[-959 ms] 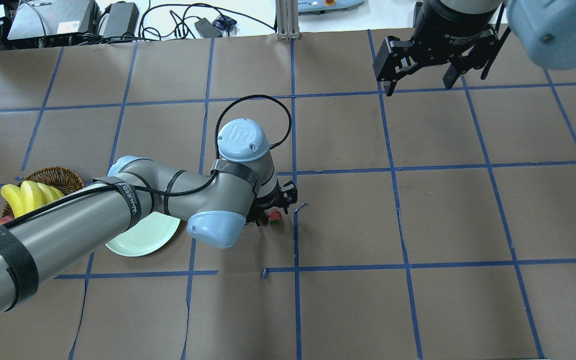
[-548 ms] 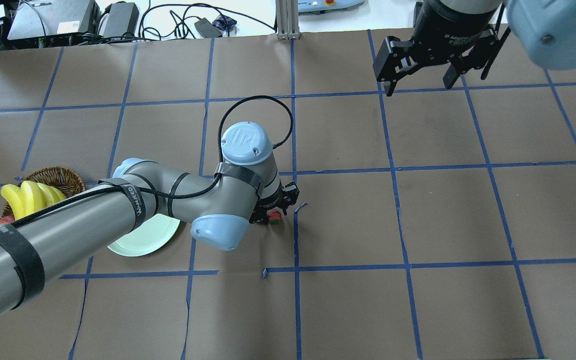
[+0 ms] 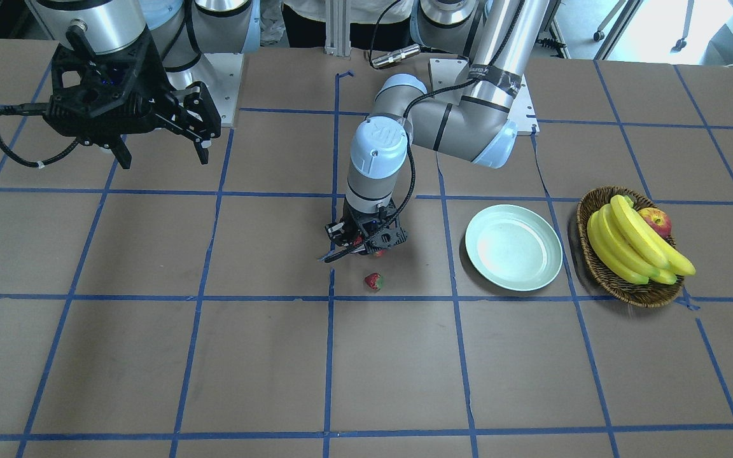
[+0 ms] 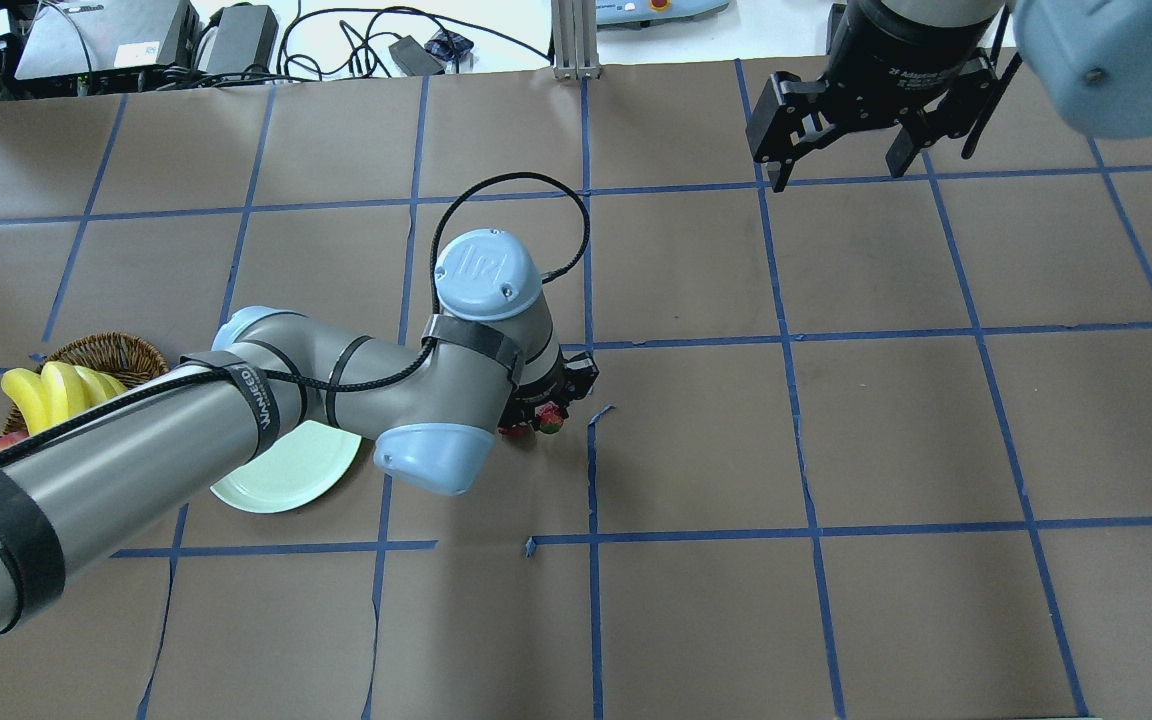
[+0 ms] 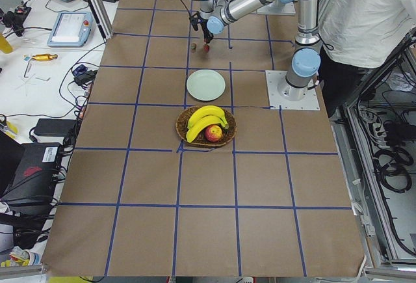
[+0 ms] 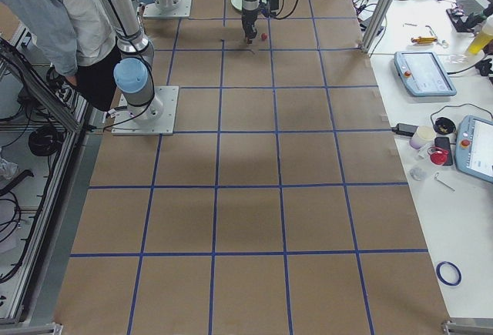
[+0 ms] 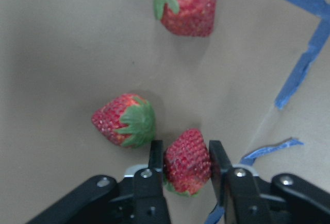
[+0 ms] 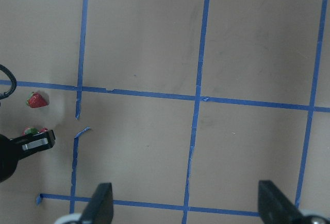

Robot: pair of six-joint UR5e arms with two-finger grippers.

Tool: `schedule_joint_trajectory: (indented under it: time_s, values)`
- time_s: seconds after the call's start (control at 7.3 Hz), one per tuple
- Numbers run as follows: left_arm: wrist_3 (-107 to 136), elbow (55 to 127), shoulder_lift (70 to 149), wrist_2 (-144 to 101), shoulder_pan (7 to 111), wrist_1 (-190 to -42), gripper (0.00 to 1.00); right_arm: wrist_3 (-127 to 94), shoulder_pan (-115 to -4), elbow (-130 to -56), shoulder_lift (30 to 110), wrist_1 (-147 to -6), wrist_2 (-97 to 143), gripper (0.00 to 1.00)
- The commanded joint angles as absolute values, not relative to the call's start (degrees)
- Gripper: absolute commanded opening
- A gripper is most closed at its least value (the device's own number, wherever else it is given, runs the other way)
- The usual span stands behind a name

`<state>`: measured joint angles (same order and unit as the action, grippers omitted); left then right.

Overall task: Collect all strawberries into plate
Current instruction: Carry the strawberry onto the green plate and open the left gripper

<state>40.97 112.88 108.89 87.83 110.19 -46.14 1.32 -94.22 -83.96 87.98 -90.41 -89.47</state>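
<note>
Beside the plate [image 3: 513, 248], bananas [image 3: 627, 245] and apple [image 3: 656, 221] in basket [image 3: 634, 294]; left jaws clamped on strawberry [image 7: 188, 159], right jaws apart.

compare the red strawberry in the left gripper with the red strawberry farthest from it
The small red strawberry in the left gripper is clamped between black fingers; the farthest red strawberry lies free on brown paper. The clamped one's green cap is mostly hidden; the farthest one's shows fully. Both are seeded.

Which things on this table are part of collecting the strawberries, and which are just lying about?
For the job: held strawberry, strawberry beside it, farther strawberry, plate.
Lying about: basket, bananas, apple.
</note>
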Motion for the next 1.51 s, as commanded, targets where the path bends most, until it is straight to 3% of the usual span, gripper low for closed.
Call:
schedule_joint_trajectory:
  time_s: [0.0, 0.41, 0.96, 1.1, 1.23, 1.37]
  values:
    - [32.7, 110.0, 104.8, 91.9, 106.4, -53.6, 0.00, 1.3, -94.2, -83.9, 88.0, -90.4, -89.5, 1.00]
    - [12.6, 111.3, 100.9, 93.2, 93.6, -59.9, 0.00, 1.3, -94.2, -83.9, 88.0, -90.4, -89.5, 1.00]
    - [-6.2, 119.8, 101.8, 93.6, 79.1, -59.0, 0.00, 1.3, -94.2, -83.9, 88.0, -90.4, -89.4, 1.00]
    - [-6.3, 120.1, 102.1, 93.2, 79.1, -59.1, 0.80, 1.3, -94.2, -83.9, 88.0, -90.4, -89.4, 1.00]
    - [-5.9, 120.1, 101.4, 93.2, 79.6, -59.1, 0.90, 1.3, -94.2, -83.9, 88.0, -90.4, -89.4, 1.00]
    - [-3.6, 119.8, 100.2, 92.7, 81.5, -58.8, 0.92, 1.3, -94.2, -83.9, 88.0, -90.4, -89.4, 1.00]
